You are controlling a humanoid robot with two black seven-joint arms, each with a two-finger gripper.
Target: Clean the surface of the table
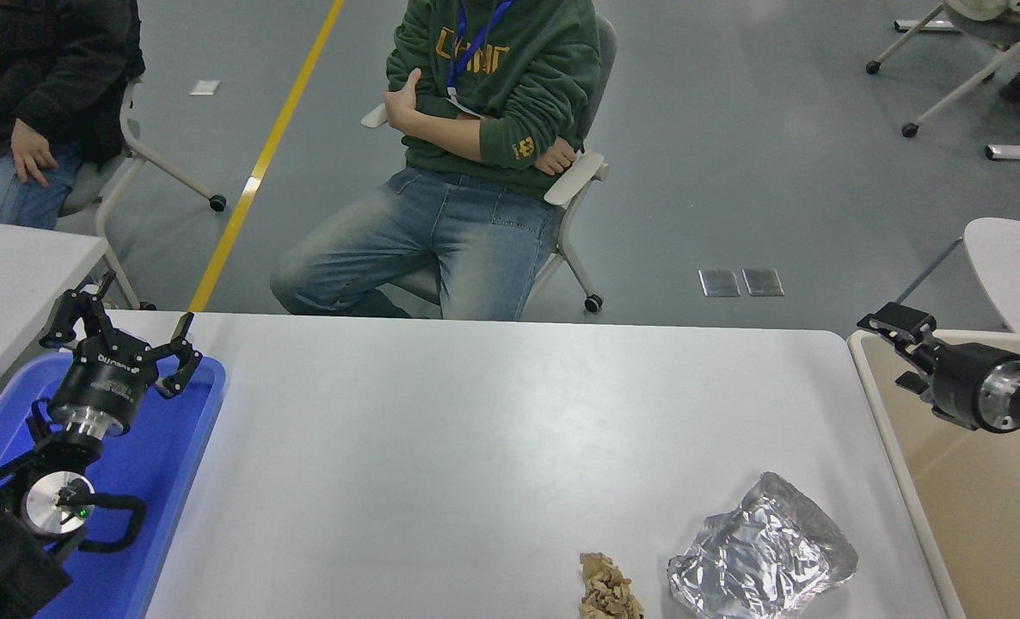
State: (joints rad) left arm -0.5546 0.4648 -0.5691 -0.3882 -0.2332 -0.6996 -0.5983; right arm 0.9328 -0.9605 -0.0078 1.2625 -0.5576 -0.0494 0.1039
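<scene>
The table surface (476,430) is a wide white-grey top with rounded corners. A crumpled sheet of silver foil (764,550) lies on it near the front right. A small wad of brown paper (609,589) sits just left of the foil at the front edge. My right gripper (893,352) comes in from the right edge over the rim of the beige bin (974,516). It points left toward the table's far right corner, open and holding nothing. My left gripper (123,331) stays parked, open, above the blue tray (162,464) at the left.
A person in a green hoodie (493,77) sits on a chair at the far side. Another person (37,94) sits at the upper left. Smaller white tables stand at the left (11,266) and the right (1017,266).
</scene>
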